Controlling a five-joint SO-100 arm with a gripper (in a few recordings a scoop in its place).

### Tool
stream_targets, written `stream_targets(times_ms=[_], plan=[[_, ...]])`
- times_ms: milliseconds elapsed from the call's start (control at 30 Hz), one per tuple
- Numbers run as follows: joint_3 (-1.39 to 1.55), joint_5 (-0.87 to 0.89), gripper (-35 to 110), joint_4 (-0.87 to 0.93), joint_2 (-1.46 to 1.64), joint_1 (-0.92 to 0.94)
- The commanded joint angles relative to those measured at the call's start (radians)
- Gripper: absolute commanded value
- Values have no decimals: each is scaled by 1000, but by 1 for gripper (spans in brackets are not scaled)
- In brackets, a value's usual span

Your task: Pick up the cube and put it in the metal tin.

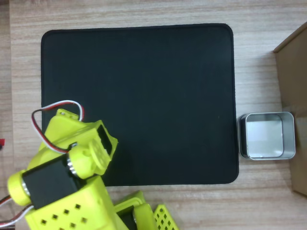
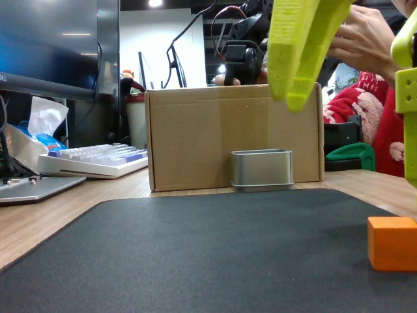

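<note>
Tool (image 2: 296, 91) aloft — one cube (image 2: 392, 243), one tin (image 2: 261, 169)

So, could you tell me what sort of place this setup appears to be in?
Probably an office or lab desk used for robot trials. The fixed view shows a keyboard and a monitor on the wooden table, with a person's hand behind the cardboard box.

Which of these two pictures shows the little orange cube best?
The fixed view: the cube sits in plain sight on the black mat, at the right edge. The overhead view gives no clear look at it; the yellow arm covers that corner of the mat.
</note>
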Motion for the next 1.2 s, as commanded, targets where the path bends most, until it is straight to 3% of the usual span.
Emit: stream_targets(times_ms=[0, 233, 333, 667, 833, 1167], plan=[[-23, -29, 18, 15, 3, -9], [-29, -51, 20, 38, -66, -94], [-11, -118, 27, 44, -106, -101], [86, -373, 26, 51, -83, -104], [80, -273, 25, -57, -212, -115], [80, -339, 20, -104, -295, -141]])
